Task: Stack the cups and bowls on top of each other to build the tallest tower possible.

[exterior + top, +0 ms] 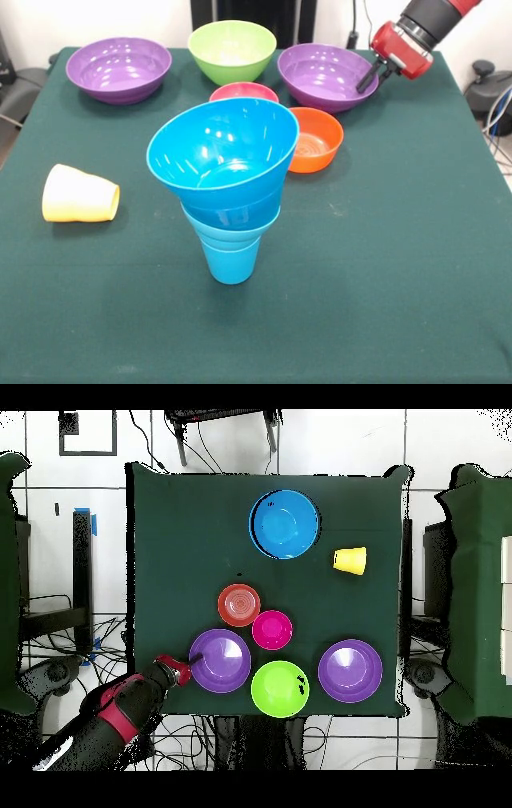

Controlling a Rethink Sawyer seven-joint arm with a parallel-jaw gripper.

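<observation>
The tower stands mid-table: a sky-blue cup (230, 258) upright with blue bowls (220, 156) nested in its mouth, the top one tilted; from overhead the tower (284, 524) is a blue disc. The pale yellow cup (78, 194) (350, 560) lies on its side to the left in the front view. At the back stand two purple bowls (118, 68) (326, 74), a lime green bowl (232, 50), a pink-red bowl (244, 90) and an orange bowl (314, 140). My gripper (373, 78) (188, 659) grips the rim of the right purple bowl.
A dark green cloth covers the table (400, 264) (180, 534). The red and black arm (120, 709) comes in over one table corner. In the overhead view, cables and dark furniture (60, 614) surround the table on the floor.
</observation>
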